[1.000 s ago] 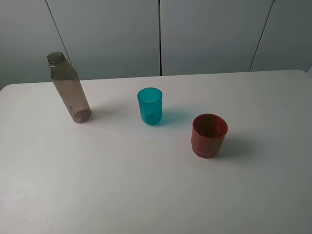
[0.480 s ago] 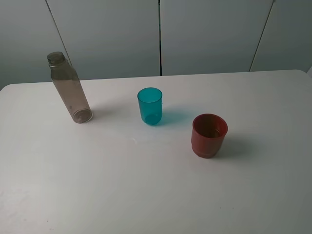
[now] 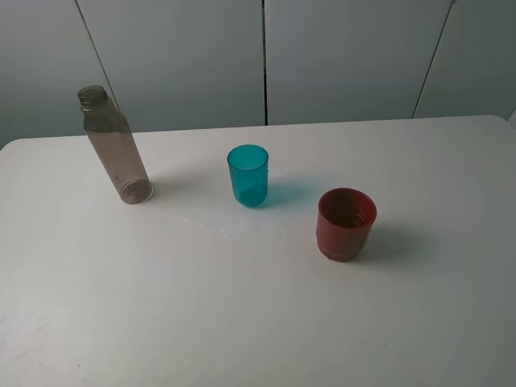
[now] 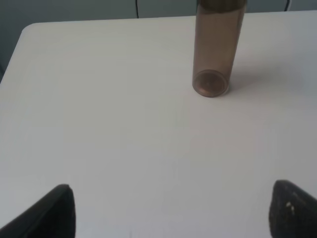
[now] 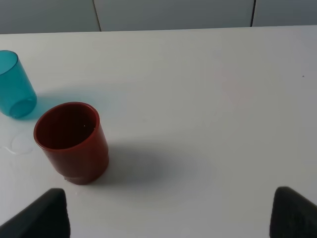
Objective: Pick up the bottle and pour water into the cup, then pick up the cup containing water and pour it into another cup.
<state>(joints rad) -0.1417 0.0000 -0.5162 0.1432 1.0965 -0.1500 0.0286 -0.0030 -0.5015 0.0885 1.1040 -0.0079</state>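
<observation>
Pre-grasp stage: left gripper (image 4: 171,210) jaws apart, empty, short of bottle (image 4: 216,47). Next: advance, straddle bottle body, close. Right gripper (image 5: 171,210) likewise apart.

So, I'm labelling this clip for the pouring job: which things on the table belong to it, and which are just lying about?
Belong to the job:
- smoky brown bottle, upright at the left
- teal tumbler, in the middle
- red-brown cup, at the right
- left gripper, open, facing the bottle

Just lying about:
- nothing else on the white table
</observation>
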